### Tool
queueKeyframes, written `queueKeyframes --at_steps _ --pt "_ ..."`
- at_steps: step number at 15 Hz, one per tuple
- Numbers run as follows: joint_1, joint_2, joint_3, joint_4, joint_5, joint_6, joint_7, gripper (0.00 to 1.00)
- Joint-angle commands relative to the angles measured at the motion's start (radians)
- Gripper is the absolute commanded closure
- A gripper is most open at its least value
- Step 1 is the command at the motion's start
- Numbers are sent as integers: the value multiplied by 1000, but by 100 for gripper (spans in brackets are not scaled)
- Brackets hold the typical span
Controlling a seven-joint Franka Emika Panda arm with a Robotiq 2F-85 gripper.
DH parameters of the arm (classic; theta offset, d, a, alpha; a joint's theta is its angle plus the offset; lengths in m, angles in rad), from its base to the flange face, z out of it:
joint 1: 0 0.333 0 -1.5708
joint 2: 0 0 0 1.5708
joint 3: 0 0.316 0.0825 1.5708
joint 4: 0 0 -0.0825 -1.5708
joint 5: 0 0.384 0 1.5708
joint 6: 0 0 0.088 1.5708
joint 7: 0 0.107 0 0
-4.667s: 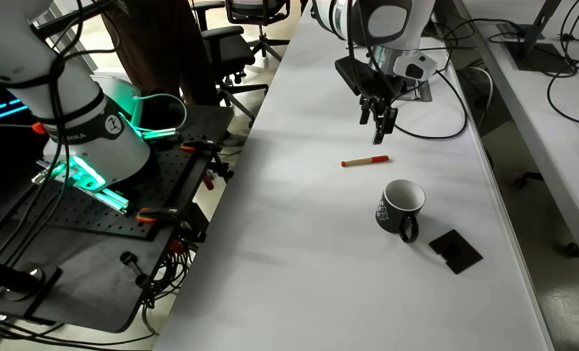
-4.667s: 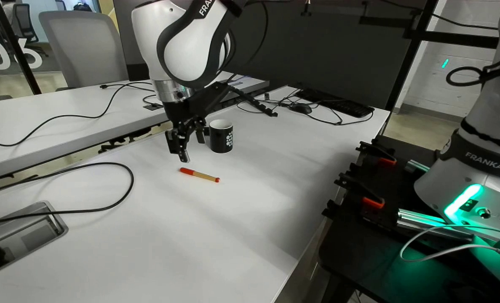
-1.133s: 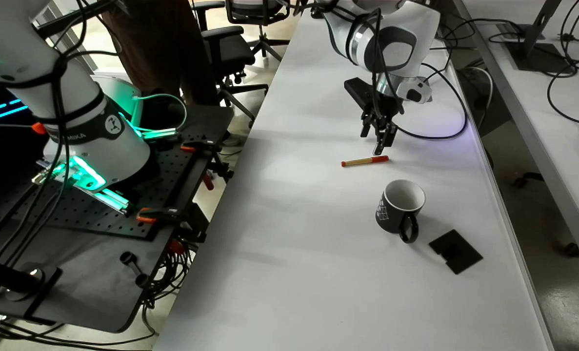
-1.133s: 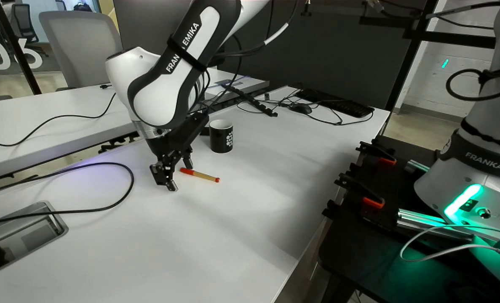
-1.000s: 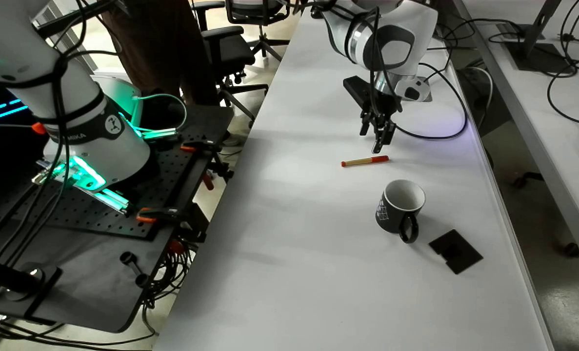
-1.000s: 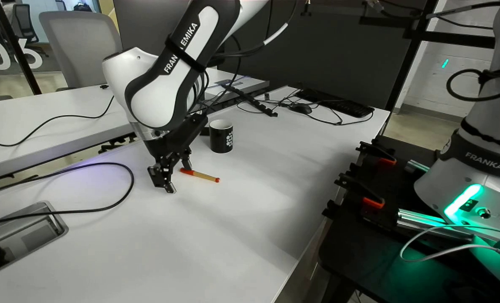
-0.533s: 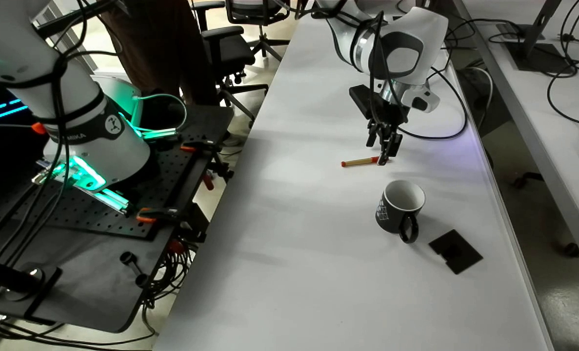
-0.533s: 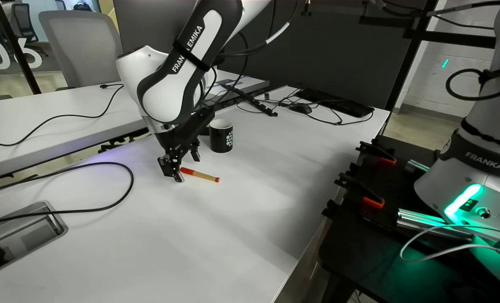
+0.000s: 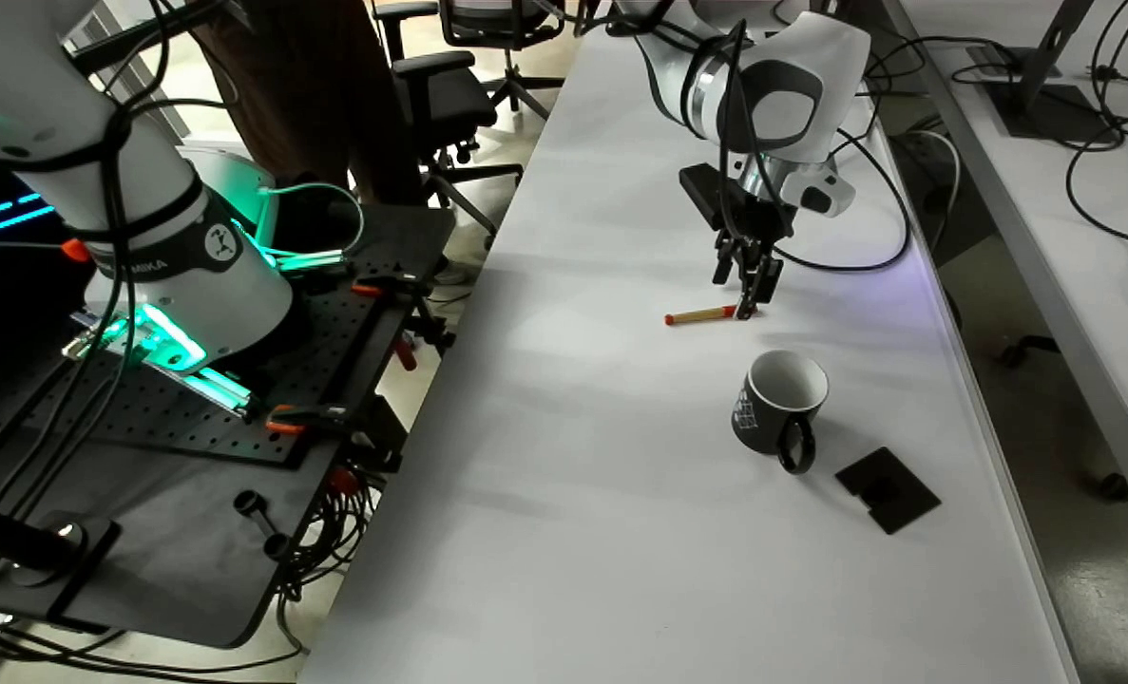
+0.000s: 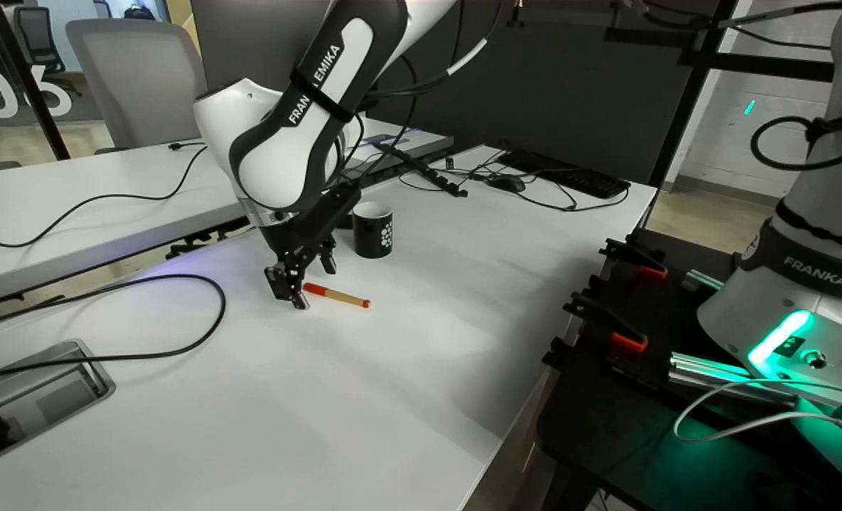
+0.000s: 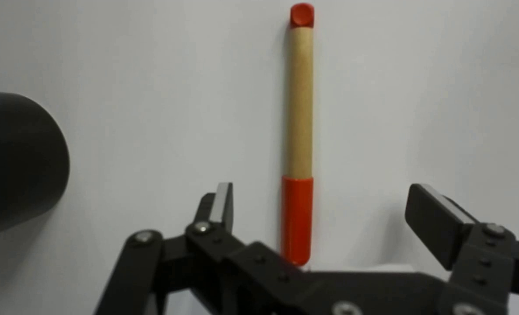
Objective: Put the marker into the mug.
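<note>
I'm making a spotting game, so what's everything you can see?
Tables: two, white, side by side
Marker: one, tan with red ends, on a table
Mug: one, black, white inside, near the marker
Flat piece: one, black, beside the mug
Keyboard: one, black, on the marker's table
Mouse: one, black, beside the keyboard
Cables: many, black, on both tables
Bench: one, black, beside the tables
Clamps: two, black and orange, on the bench
Chairs: three or more, black or grey, nearby
Person: one, dark trousers, by the bench
Background bits: too unclear to count
Gripper: one, black, open, by the marker's longer red end
Arm: one, white and black, above the table
</note>
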Motion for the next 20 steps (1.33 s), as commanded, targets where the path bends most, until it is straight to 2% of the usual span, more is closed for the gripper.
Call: queueKeyframes --at_steps 1,5,15,16,17,18,19,20 --pt "6 4 -6 6 9 -2 -4 0" --pt "5 3 -7 -1 8 6 -3 0" --pt "-6 16 -8 -27 21 123 2 0" --pt "-6 15 -9 -28 23 125 4 7" --pt "-6 14 -10 -29 24 126 5 25" --pt "-6 13 -10 -30 27 125 6 32" --pt "-5 12 -12 -31 27 124 8 32" --pt "-4 12 -13 -32 29 124 10 39"
